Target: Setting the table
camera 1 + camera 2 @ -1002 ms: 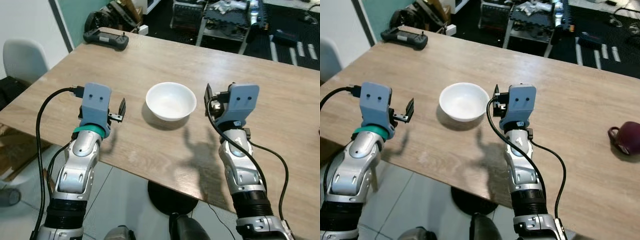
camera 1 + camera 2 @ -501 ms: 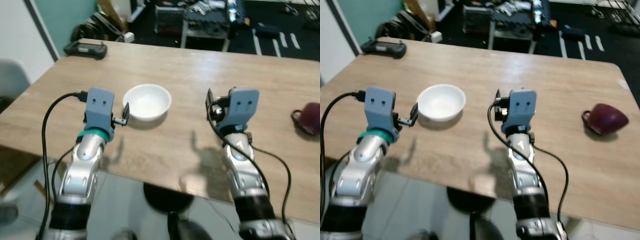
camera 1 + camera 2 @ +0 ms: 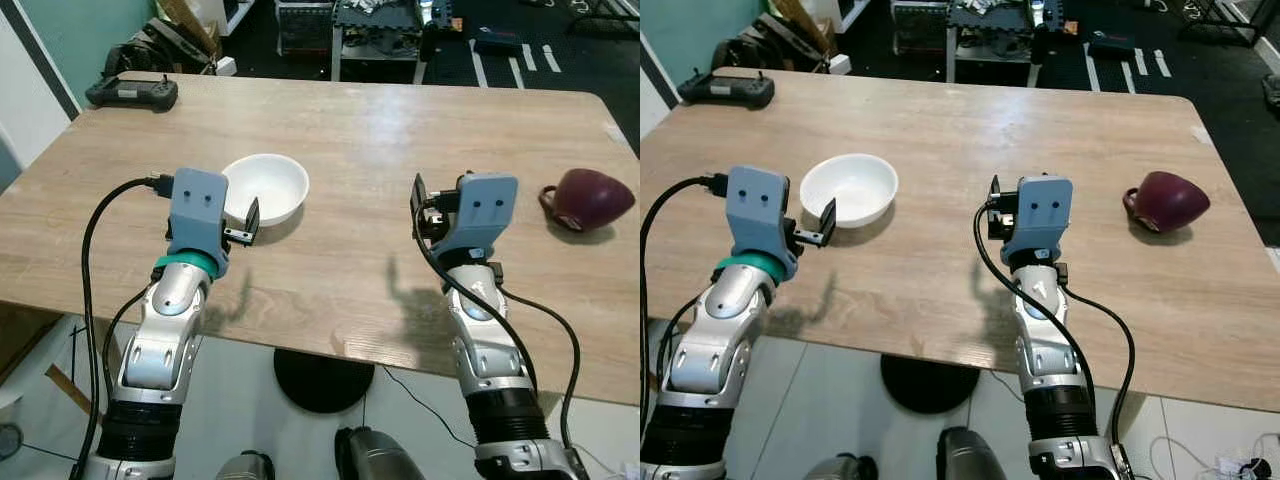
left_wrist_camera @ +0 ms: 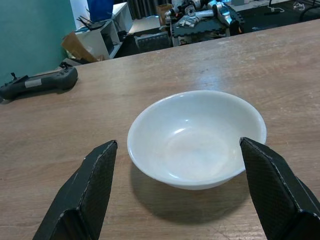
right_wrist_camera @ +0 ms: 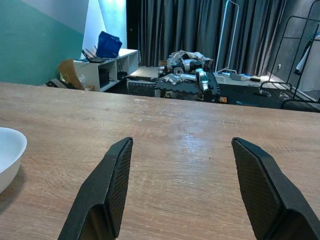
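Counter (image 3: 400, 140): white bowl (image 4: 196, 144) centre-left, left gripper (image 4: 185, 200) wide, aimed to straddle it. Mug (image 3: 585, 198) far right; right gripper (image 5: 182, 200) wide, empty.

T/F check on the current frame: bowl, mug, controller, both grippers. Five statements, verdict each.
1. The white bowl is empty. True.
2. The left gripper is shut on the bowl's rim. False: its fingers are open, with the bowl ahead between them, untouched.
3. The maroon mug lies on its side near the table's right end. True.
4. The right gripper holds the mug. False: it is open over bare table.
5. The black controller sits beside the mug. False: it is at the far left corner.
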Motion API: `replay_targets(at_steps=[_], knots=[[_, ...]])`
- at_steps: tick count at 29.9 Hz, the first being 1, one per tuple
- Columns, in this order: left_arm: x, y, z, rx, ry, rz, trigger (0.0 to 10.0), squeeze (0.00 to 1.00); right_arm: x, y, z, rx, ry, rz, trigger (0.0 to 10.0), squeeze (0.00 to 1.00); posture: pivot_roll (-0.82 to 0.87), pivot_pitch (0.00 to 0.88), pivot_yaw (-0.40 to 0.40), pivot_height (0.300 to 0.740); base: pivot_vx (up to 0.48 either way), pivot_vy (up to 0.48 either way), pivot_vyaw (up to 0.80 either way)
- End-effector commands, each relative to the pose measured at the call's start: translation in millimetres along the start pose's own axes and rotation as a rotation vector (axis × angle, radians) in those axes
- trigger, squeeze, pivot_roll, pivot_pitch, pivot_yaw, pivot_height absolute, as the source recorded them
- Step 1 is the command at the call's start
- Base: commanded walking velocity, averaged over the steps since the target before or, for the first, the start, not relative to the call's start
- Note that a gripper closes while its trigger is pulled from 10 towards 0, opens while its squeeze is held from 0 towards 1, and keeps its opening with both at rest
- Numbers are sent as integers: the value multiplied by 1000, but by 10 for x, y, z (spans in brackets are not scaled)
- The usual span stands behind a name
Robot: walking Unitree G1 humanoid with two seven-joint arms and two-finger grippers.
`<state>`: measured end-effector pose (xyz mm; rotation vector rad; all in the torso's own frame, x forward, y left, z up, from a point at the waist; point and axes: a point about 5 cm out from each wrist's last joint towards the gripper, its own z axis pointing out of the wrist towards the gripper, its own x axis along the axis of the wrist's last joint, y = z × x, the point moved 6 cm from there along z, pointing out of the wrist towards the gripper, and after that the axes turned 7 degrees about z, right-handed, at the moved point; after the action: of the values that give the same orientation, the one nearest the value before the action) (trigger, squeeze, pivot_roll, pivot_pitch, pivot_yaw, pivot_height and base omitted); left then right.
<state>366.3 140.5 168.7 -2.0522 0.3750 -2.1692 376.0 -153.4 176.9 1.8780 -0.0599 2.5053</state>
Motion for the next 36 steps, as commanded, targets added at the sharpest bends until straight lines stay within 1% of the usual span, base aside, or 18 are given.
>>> replay_targets(at_steps=[1,28,36], knots=[[-45,-7,8,2,-18,1,10000,0,-21,-20,-26,1,-8,5,10000,0,-98,0,82,740,0,0,0],[-59,-4,-40,16,-18,0,10000,0,-41,-60,-35,17,-16,8,10000,0,-80,0,64,740,0,0,0],[-79,-50,-73,44,-24,-2,10000,0,-55,-128,-19,43,-22,13,10000,0,-70,0,53,740,0,0,0]])
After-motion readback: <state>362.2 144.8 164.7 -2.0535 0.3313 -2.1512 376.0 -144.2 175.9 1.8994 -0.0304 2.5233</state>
